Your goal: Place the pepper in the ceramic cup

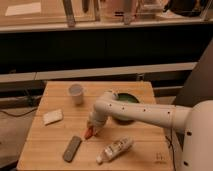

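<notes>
The small red-orange pepper (89,134) lies on the wooden table (145,150), left of centre near the front. My gripper (93,127) is right over it at the end of the white arm, its tip down at the pepper and covering the pepper's upper end. The pale ceramic cup (76,93) stands upright and apart at the back left of the table, well behind the gripper.
A wide dark green bowl (125,101) sits behind my arm at the table's centre right. A white tube-like bottle (115,149) lies at the front, a grey flat object (72,148) at the front left, and a white pad (52,116) at the left.
</notes>
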Robot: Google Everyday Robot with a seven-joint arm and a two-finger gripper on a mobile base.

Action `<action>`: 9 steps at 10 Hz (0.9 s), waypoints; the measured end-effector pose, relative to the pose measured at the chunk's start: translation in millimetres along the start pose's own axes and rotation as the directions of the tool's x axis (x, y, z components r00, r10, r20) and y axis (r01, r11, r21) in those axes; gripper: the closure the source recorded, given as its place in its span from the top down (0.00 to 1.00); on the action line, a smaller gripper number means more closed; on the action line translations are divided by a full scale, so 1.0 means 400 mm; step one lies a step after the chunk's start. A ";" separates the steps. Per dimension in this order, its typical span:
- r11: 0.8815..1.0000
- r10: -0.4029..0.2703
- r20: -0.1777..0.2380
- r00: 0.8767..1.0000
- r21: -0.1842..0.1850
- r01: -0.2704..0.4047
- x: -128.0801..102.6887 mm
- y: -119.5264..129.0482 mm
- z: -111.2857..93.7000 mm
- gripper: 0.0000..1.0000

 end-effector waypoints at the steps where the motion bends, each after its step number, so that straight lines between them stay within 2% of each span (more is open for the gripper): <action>1: 1.000 -0.001 0.000 1.000 0.001 0.001 0.000 0.000 0.000 0.00; 9: 1.000 -0.002 0.002 1.000 0.013 0.002 -0.001 0.003 -0.005 0.00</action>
